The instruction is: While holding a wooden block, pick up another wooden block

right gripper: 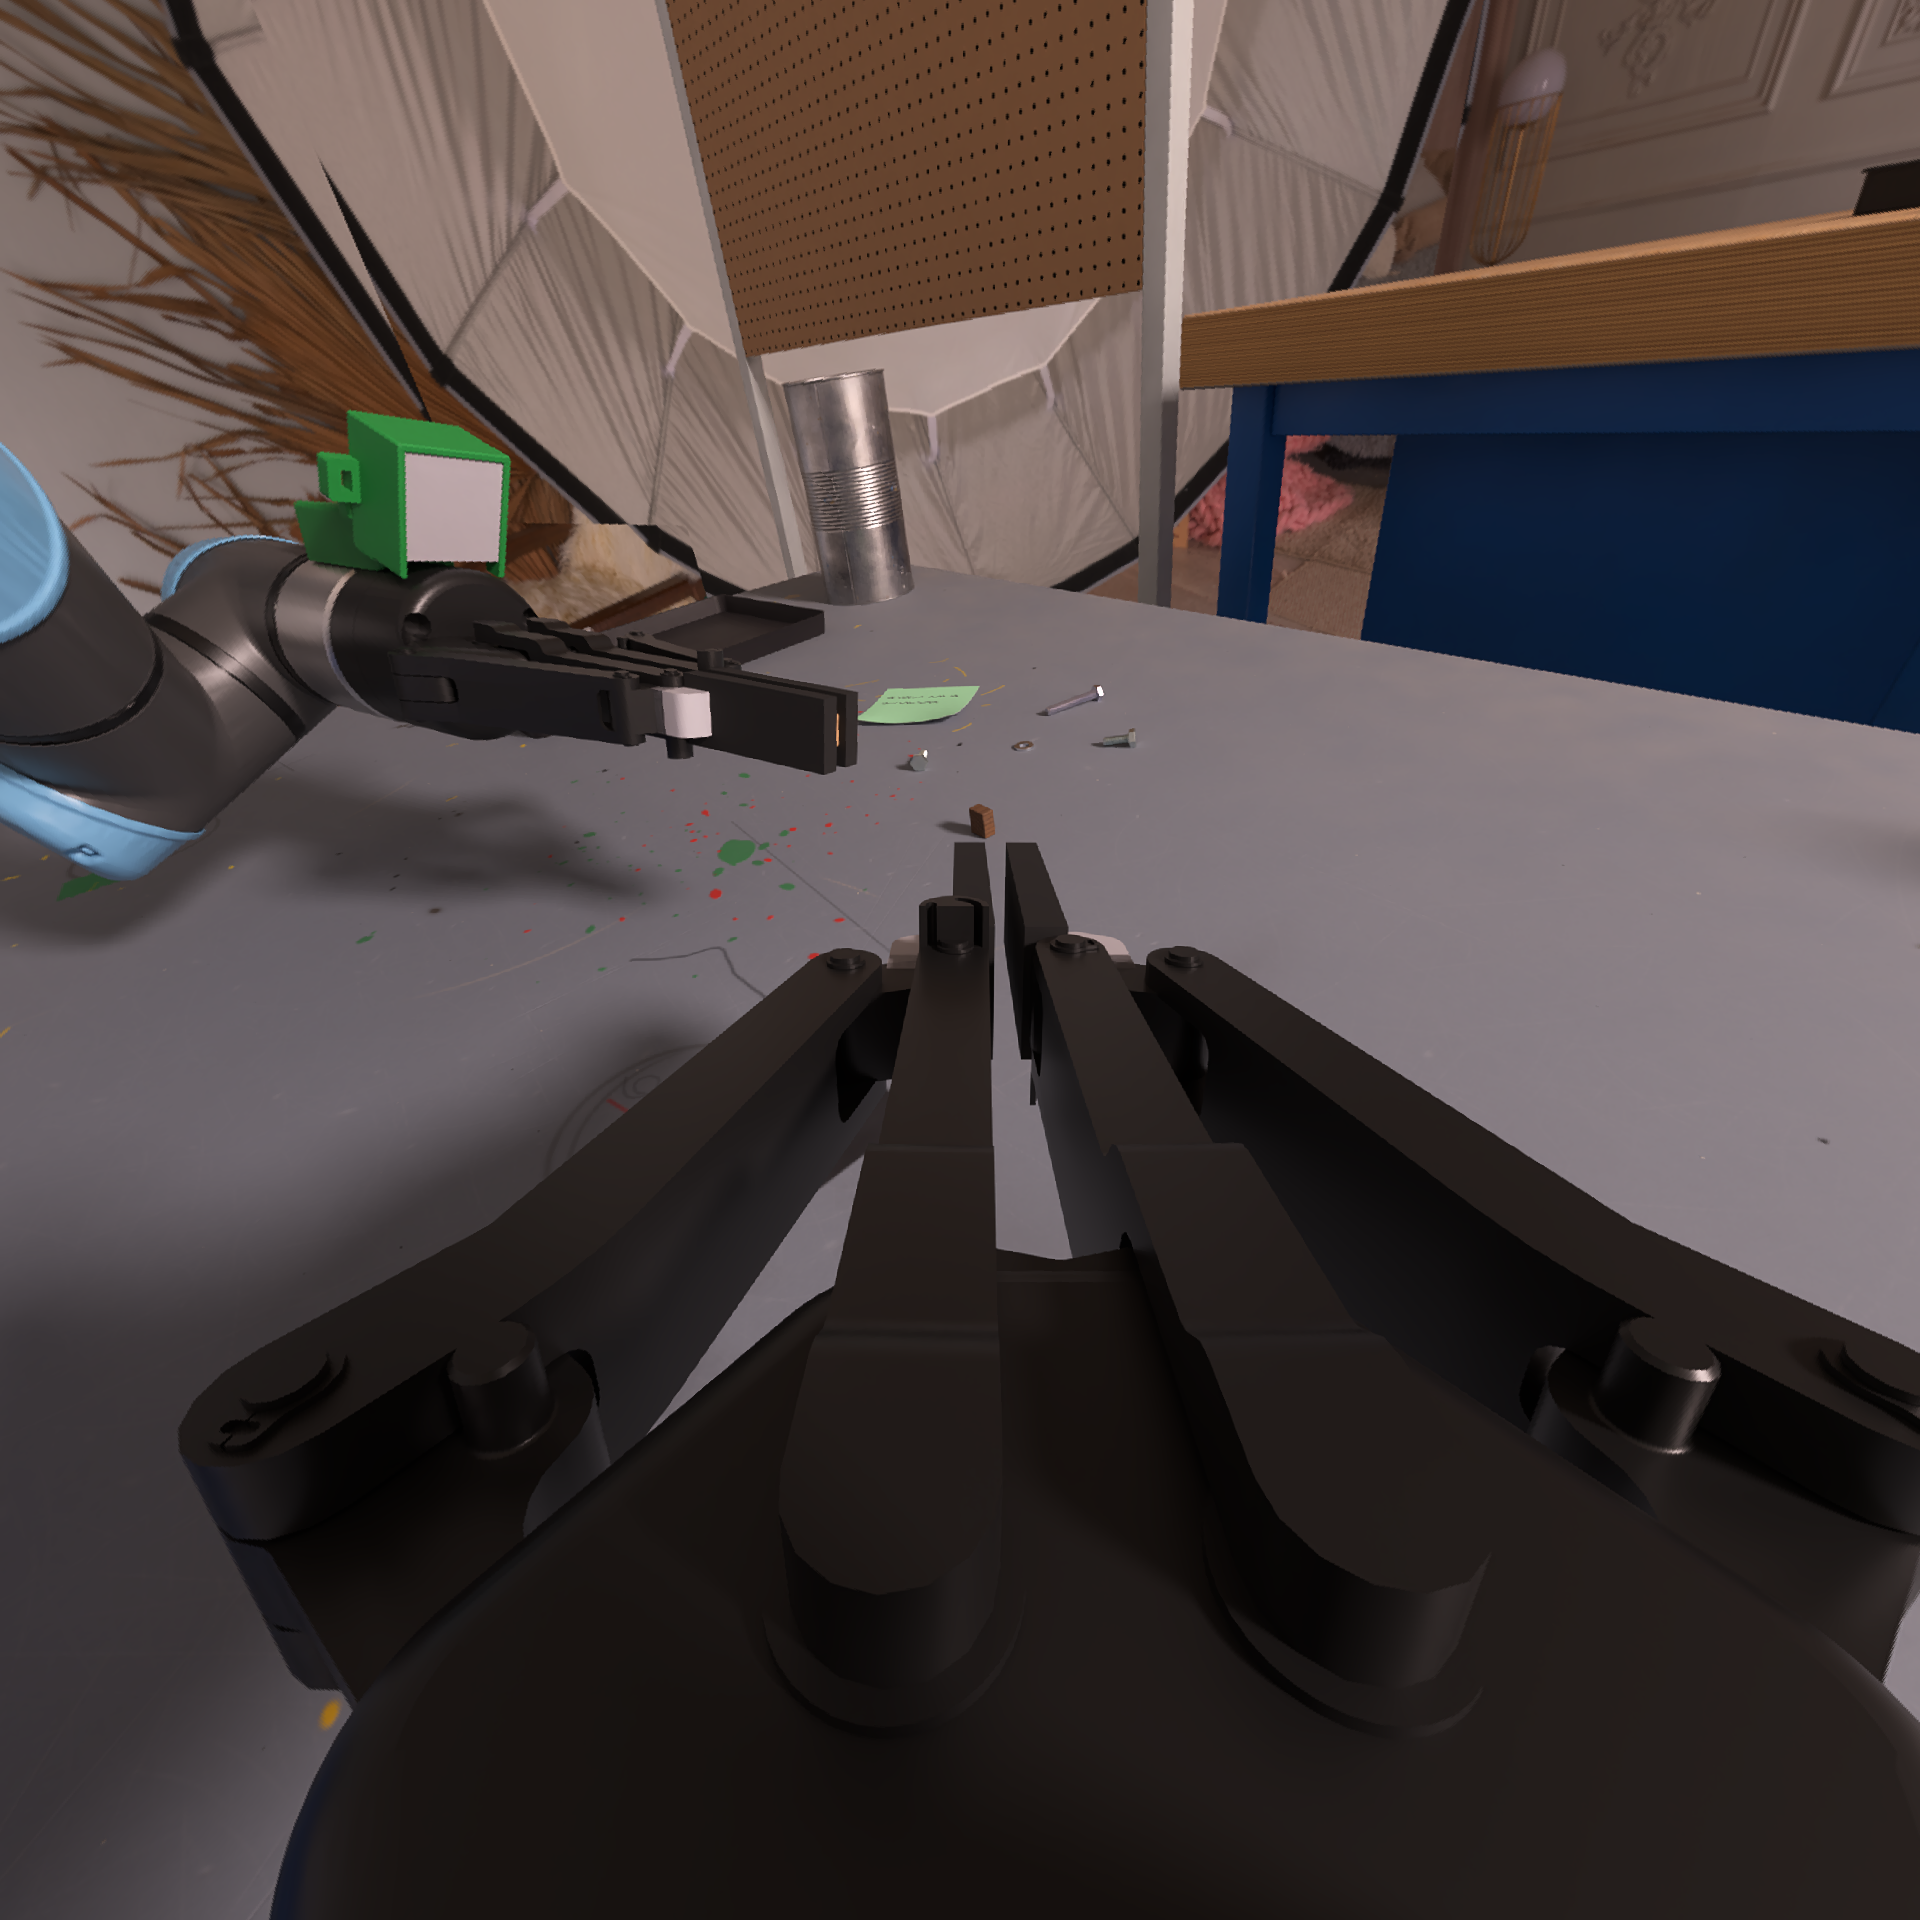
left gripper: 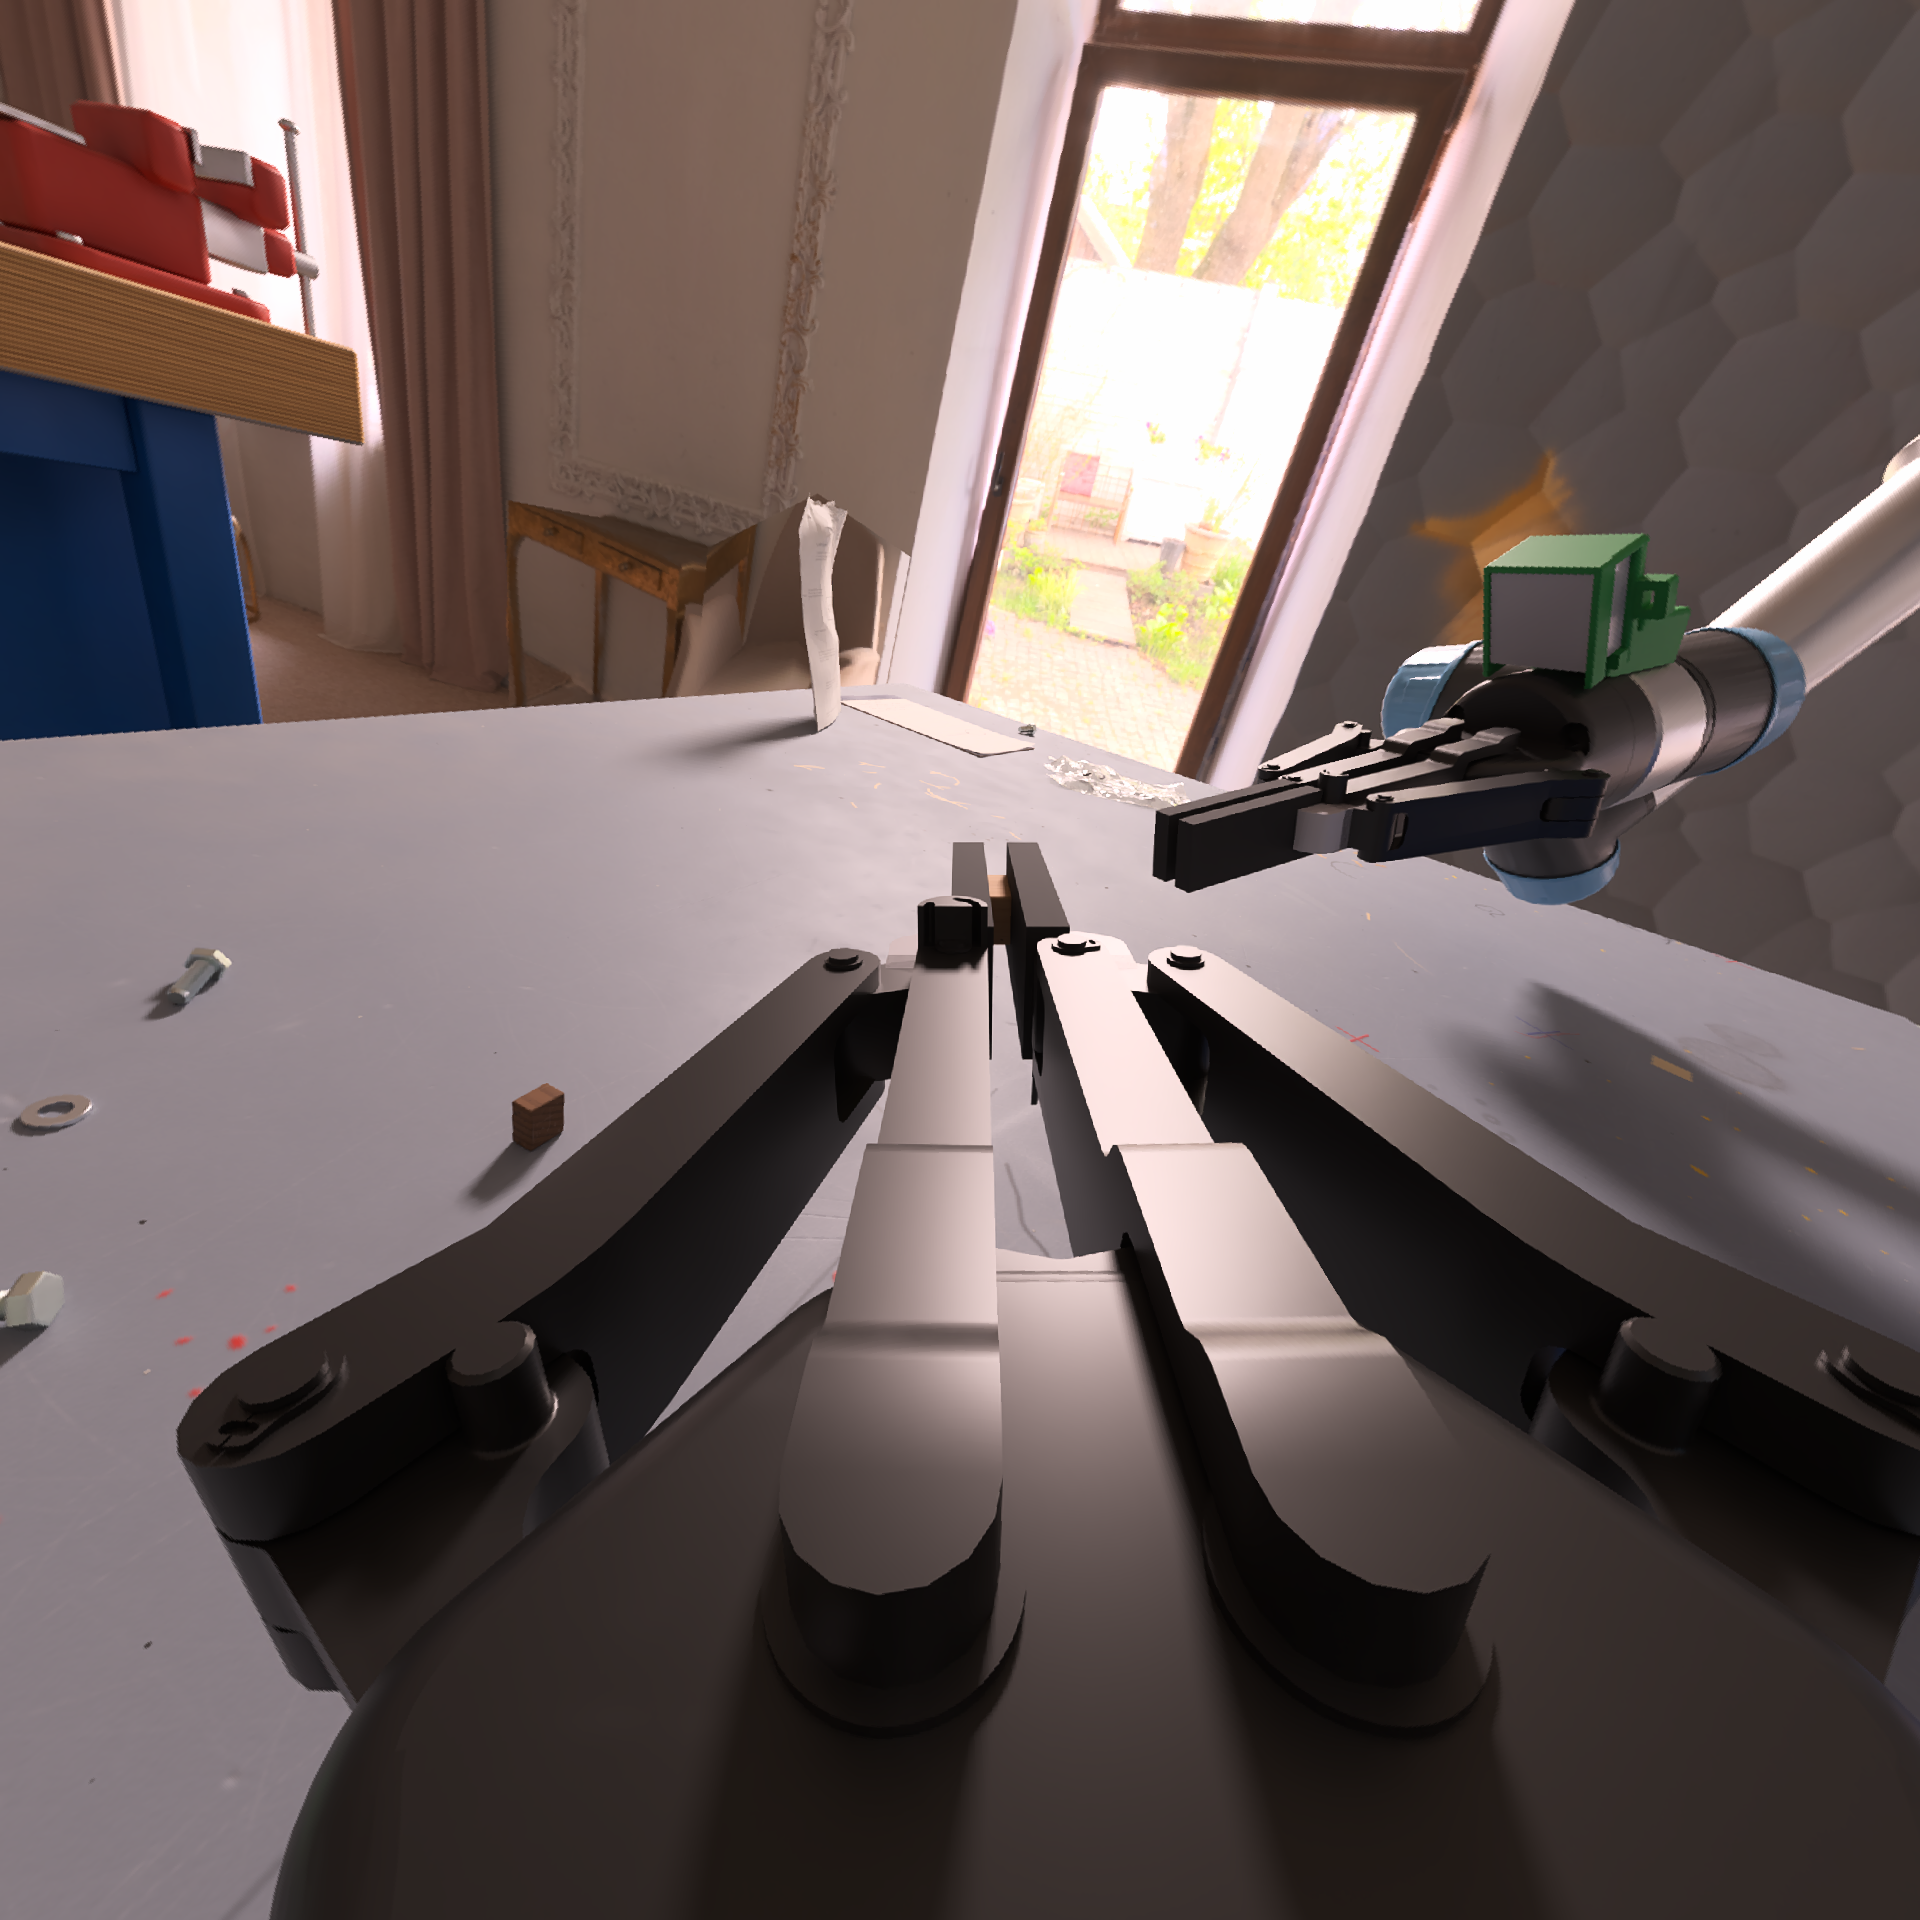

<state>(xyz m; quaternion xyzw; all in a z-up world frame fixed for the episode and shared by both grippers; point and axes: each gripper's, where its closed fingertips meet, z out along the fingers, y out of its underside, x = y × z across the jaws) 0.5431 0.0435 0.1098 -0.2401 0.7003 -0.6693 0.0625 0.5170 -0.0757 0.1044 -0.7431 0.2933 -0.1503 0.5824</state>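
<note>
My left gripper (left gripper: 997, 868) is shut on a small light wooden block (left gripper: 1000, 904), held above the grey table (left gripper: 520, 883). From the right wrist view the same gripper (right gripper: 844, 732) shows a sliver of wood between its tips. A second, darker wooden block (left gripper: 538, 1116) lies loose on the table to the left of my left fingers; it also shows in the right wrist view (right gripper: 983, 821), just beyond my right gripper (right gripper: 995, 868). My right gripper is shut and empty, hovering above the table, and appears at the right in the left wrist view (left gripper: 1169, 847).
Bolts (left gripper: 197, 975) and a washer (left gripper: 29, 1299) lie at the left. A tin can (right gripper: 847, 488), a black tray (right gripper: 743, 623), a green note (right gripper: 920, 703) and a screw (right gripper: 1072, 702) sit beyond. A blue workbench (right gripper: 1558, 499) stands behind.
</note>
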